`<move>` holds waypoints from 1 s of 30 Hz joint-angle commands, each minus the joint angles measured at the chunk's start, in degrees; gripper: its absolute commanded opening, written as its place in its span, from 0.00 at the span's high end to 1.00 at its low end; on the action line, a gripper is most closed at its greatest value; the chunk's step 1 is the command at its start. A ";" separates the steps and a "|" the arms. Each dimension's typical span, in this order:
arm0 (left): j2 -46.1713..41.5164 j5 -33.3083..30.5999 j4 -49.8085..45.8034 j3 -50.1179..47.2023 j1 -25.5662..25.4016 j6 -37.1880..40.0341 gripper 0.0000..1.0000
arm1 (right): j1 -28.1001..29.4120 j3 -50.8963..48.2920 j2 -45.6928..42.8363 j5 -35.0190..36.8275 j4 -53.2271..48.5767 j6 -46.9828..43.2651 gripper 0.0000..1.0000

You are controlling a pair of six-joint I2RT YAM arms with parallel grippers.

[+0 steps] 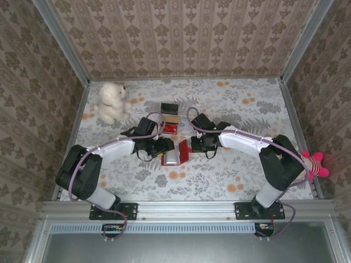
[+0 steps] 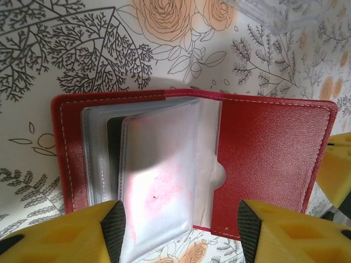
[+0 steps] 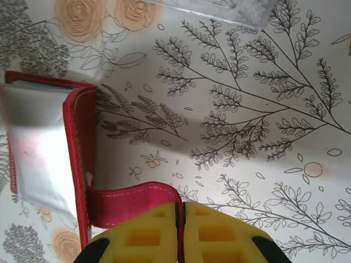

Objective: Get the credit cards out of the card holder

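Desk [image 1: 247, 109] centre: small red book-like card holder [image 1: 175, 153] lying open, dark credit card [image 2: 112, 159] in clear sleeve | left fingers [image 2: 66, 235] wide over it | right fingers [image 3: 142, 235] pinched on its red side tab [image 3: 131, 205]

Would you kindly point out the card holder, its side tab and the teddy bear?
card holder [image 2: 269, 153]: left wrist view, red cover.
side tab [image 3: 131, 205]: right wrist view, strap's middle.
teddy bear [image 1: 112, 109]: top view, belly.
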 commanded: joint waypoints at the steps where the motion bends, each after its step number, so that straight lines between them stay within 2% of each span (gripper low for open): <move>1: 0.53 -0.09 0.11 1.54 -0.14 -0.90 0.40 | -0.14 -0.32 1.36 1.89 -1.70 1.10 0.92; 4: 0.60 -0.77 -0.54 1.85 -0.14 -0.60 0.35 | -0.15 -0.48 1.87 1.85 -1.62 1.31 0.92; 12: 2.83 0.39 -0.48 3.13 -1.26 0.10 0.35 | -0.23 -0.52 2.51 1.46 -1.17 1.37 0.92; 23: 3.91 -3.00 -3.85 4.54 -2.42 1.94 0.21 | -0.23 -0.52 2.82 -0.22 -0.41 1.98 0.92; 30: 3.51 -3.12 -3.74 4.76 -2.82 2.39 0.21 | -0.21 -0.65 3.16 -0.42 -0.30 2.10 0.92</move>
